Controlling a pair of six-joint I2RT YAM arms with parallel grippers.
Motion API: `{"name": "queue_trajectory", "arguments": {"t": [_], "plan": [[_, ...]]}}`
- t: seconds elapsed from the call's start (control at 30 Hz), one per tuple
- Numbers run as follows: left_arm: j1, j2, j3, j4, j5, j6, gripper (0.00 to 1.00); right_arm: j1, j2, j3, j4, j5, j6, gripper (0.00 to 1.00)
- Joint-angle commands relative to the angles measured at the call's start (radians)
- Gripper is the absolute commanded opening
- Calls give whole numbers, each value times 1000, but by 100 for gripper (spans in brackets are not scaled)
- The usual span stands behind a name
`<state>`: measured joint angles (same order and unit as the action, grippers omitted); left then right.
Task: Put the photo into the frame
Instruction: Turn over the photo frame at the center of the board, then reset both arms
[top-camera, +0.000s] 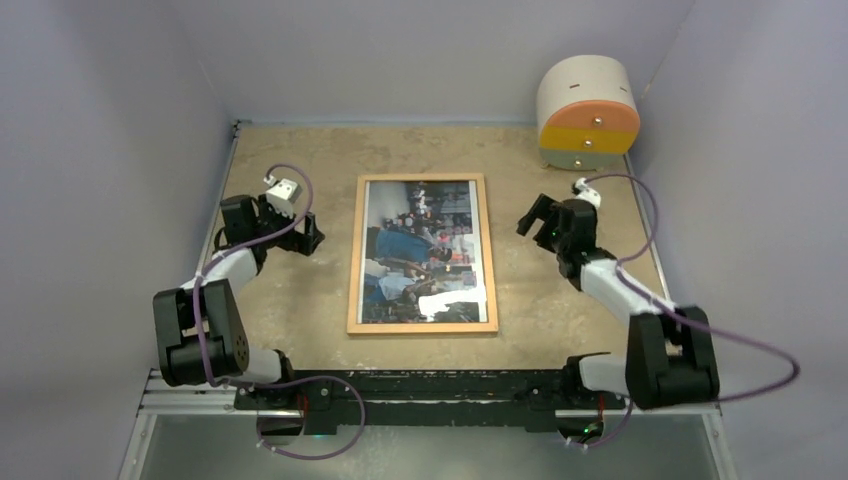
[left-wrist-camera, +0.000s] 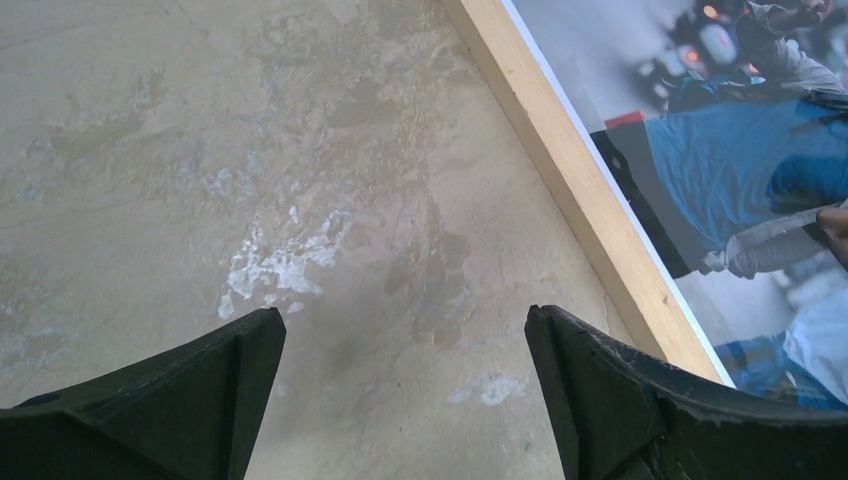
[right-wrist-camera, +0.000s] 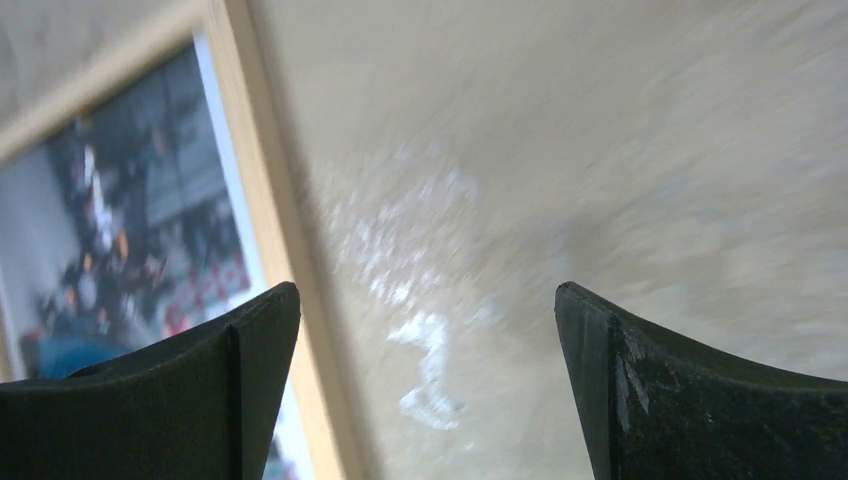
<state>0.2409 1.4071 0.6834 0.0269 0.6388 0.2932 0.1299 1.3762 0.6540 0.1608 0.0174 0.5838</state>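
Note:
The frame (top-camera: 421, 327), thin light wood, lies flat in the middle of the table. Inside it, picture side up, lies the photo (top-camera: 420, 250) of people in blue and dark tones. My left gripper (top-camera: 300, 238) sits left of the frame, open and empty over bare tabletop; its wrist view shows the frame's moulding (left-wrist-camera: 580, 190) and the photo (left-wrist-camera: 740, 150) to the right of the gripper (left-wrist-camera: 405, 320). My right gripper (top-camera: 533, 218) hangs right of the frame, open and empty. In its blurred wrist view the frame edge (right-wrist-camera: 270, 200) and photo (right-wrist-camera: 120, 230) lie left of the gripper (right-wrist-camera: 428, 295).
A round cream, orange and yellow container (top-camera: 588, 112) stands at the back right corner. Grey walls close the table on three sides. The arms' black mounting rail (top-camera: 430, 390) runs along the near edge. The tabletop (top-camera: 560, 300) is worn beige with pale scuffs.

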Motion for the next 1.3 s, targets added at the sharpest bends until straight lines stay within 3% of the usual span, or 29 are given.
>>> {"name": "queue_trajectory", "arguments": {"t": [0.0,0.07,0.3,0.37,0.43,0.57,0.67,0.7,0.8,0.83,0.87,0.9,0.97,1.03,1.1,1.27], "plan": [[-67,24,-87,333,-100,-170,100,0,-218,-202,344,437,-199,99],[-99,44,-133,464,-150,-229,100,0,-254,-298,492,526,-259,99],[-204,137,-263,861,-372,-247,100,0,-187,-358,691,675,-316,99],[-212,153,-224,795,-413,-238,100,-1,-151,-387,810,680,-351,99],[-216,154,-241,850,-475,-221,100,-1,-105,-404,919,648,-374,99],[-221,172,-407,1192,-516,-213,100,-1,3,-428,1098,612,-393,99],[-233,226,-517,1437,-444,-159,100,0,114,-481,1334,593,-453,99],[-233,228,-518,1444,-398,-132,100,0,115,-496,1371,558,-473,99],[-257,212,-460,1307,-407,-137,100,0,162,-458,1267,407,-491,99],[-256,224,-439,1294,-410,-143,100,7,234,-445,1393,416,-556,99],[-255,224,-420,1256,-419,-144,100,42,221,-420,1351,484,-549,99],[-255,215,-416,1216,-426,-140,100,38,189,-397,1190,450,-486,99],[-255,226,-418,1244,-427,-144,100,16,221,-393,1235,449,-510,99],[-255,221,-419,1236,-425,-144,100,12,192,-383,1141,434,-466,99],[-255,213,-424,1237,-426,-142,100,10,211,-397,1224,441,-498,99],[-255,219,-426,1249,-424,-146,100,10,210,-407,1245,449,-508,99]]}}
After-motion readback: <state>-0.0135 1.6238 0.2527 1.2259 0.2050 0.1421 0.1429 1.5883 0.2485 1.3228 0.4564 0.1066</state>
